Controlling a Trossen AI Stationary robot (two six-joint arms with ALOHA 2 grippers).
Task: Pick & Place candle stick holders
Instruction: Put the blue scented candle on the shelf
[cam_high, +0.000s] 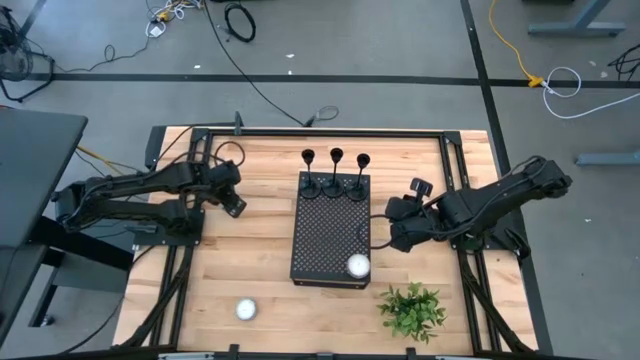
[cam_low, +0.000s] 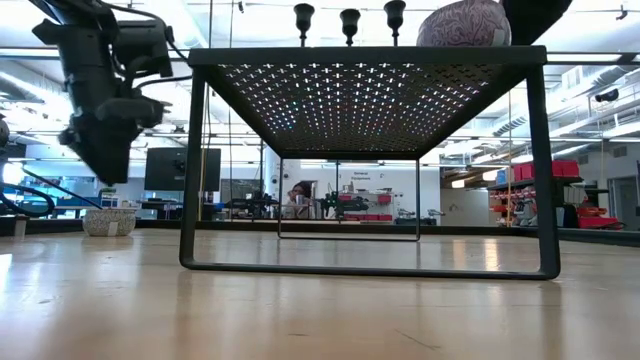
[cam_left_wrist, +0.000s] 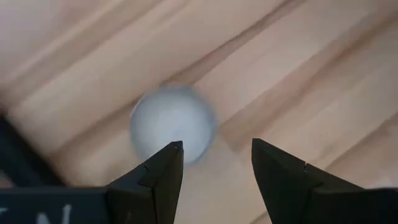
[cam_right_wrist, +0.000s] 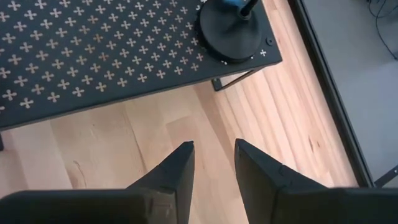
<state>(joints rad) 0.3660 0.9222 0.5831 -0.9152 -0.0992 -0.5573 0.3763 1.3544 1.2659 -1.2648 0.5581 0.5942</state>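
Three candle stick holders (cam_high: 336, 172) stand in a row along the far edge of one black perforated box (cam_high: 330, 228) on the bench (cam_high: 260, 260). Two white tealights show: one (cam_high: 358, 265) on the box, one (cam_high: 246, 309) on the bench. Both end effectors, left (cam_high: 236, 205) and right (cam_high: 386, 226), hang empty with fingers apart beside the box. One plant (cam_high: 412, 310) sits nearby.

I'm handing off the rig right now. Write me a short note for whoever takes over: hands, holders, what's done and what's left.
Left hand: open, empty, over bare table left of the perforated box.
Right hand: open, empty, beside the box's right edge.
Candle stick holders: all three upright in a row along the box's far end.
Tealights: one on the box's near right corner, one on the table near the front.
Done: holders appear placed.
Left: nothing obvious for the holders; check their seating.
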